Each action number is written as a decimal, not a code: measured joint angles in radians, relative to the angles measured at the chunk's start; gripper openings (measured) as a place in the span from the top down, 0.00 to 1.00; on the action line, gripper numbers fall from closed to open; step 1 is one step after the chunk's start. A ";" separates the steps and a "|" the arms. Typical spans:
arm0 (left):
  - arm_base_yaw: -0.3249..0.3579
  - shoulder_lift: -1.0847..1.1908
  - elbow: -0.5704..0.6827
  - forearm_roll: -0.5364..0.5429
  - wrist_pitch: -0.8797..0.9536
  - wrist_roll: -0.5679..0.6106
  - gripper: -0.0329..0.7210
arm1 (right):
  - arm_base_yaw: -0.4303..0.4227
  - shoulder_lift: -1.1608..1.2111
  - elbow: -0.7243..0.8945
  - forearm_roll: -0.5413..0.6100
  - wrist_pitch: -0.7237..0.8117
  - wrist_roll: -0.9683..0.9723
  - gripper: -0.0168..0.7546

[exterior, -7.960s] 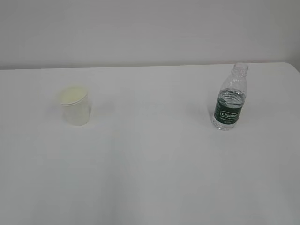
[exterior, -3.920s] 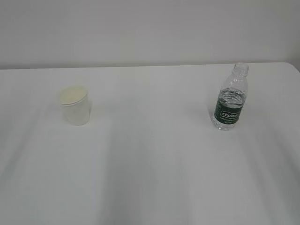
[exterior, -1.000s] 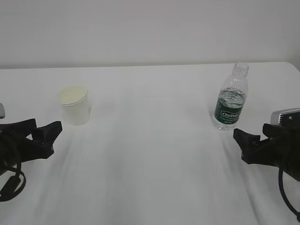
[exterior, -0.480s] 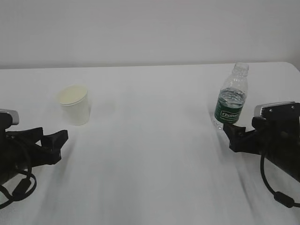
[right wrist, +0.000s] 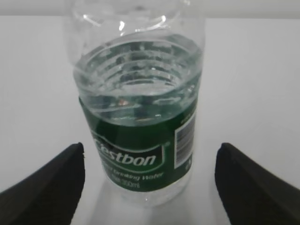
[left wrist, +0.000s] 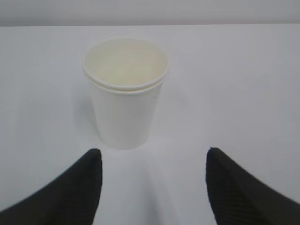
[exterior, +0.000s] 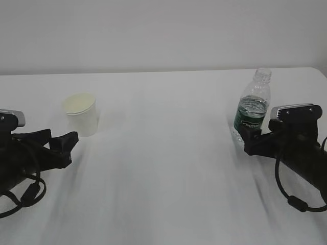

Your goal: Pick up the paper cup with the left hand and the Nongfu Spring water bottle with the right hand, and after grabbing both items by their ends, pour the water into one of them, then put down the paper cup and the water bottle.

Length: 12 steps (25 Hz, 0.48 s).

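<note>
The white paper cup (exterior: 82,115) stands upright on the left of the table, its pale inside empty. My left gripper (exterior: 57,141) is open just short of it. In the left wrist view the cup (left wrist: 125,93) sits ahead of the left gripper (left wrist: 152,161), a little left of centre, with a gap to both fingertips. The clear water bottle (exterior: 252,104) with the green label stands uncapped on the right, partly filled. My right gripper (exterior: 248,143) is open at its base. In the right wrist view the two fingers flank the bottle's (right wrist: 140,117) lower part without touching; the right gripper (right wrist: 150,157) holds nothing.
The white table (exterior: 163,173) runs back to a plain wall. Its far right corner (exterior: 318,71) lies just behind the bottle. Black cables (exterior: 288,196) hang from both arms near the front edge.
Both arms have moved forward. The left gripper has closed in on the cup, and the right gripper has come down until its fingers stand on either side of the bottle.
</note>
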 joint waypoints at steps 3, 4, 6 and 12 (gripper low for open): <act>0.000 0.000 -0.003 0.002 0.000 0.000 0.30 | 0.000 0.002 -0.018 0.000 0.000 0.014 0.11; 0.000 0.000 -0.003 0.002 0.000 0.000 0.30 | 0.000 0.002 -0.024 0.000 0.000 0.016 0.11; 0.000 0.002 -0.003 0.002 0.000 0.000 0.30 | 0.000 0.002 -0.036 -0.002 0.000 0.018 0.11; 0.000 0.027 -0.010 0.002 0.000 0.000 0.30 | 0.000 0.002 -0.072 -0.008 0.000 0.018 0.11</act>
